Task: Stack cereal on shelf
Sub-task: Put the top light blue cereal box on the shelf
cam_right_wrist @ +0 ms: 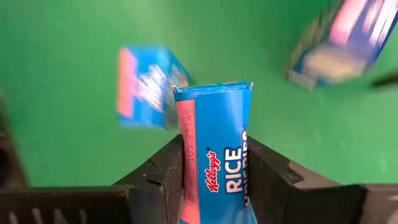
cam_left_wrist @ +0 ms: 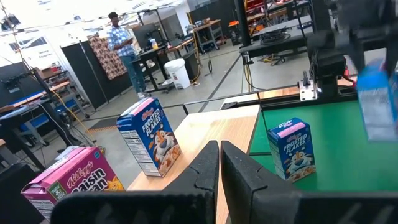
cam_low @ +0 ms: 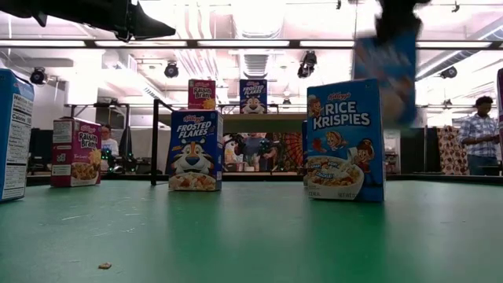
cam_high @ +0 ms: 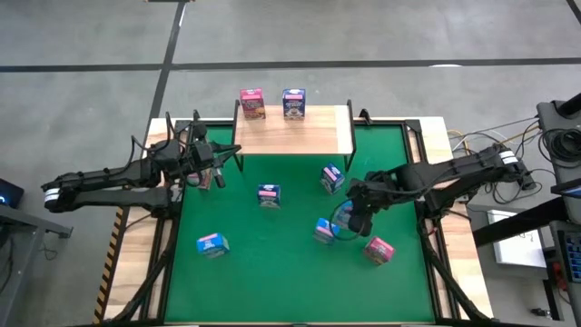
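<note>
My right gripper hovers over the mat's right half, shut on a blue Rice Krispies box, which the low view shows in the air. My left gripper is shut on nothing and waits by the left end of the light-wood shelf. A pink box and a blue box stand upright on the shelf's far edge. Several more boxes rest on the green mat: blue ones and a pink one. My right gripper pinches the Rice Krispies box between its two fingers, which press on opposite sides of the box; a narrow printed side faces the wrist camera. The fingers come from above, pointing down. The box is lifted clear of the mat and sticks out below the fingertips.
Black frame rails run along the mat's edges. Cables and gear lie beyond the table's right side. People stand in the room behind. The shelf's near half is bare wood.
</note>
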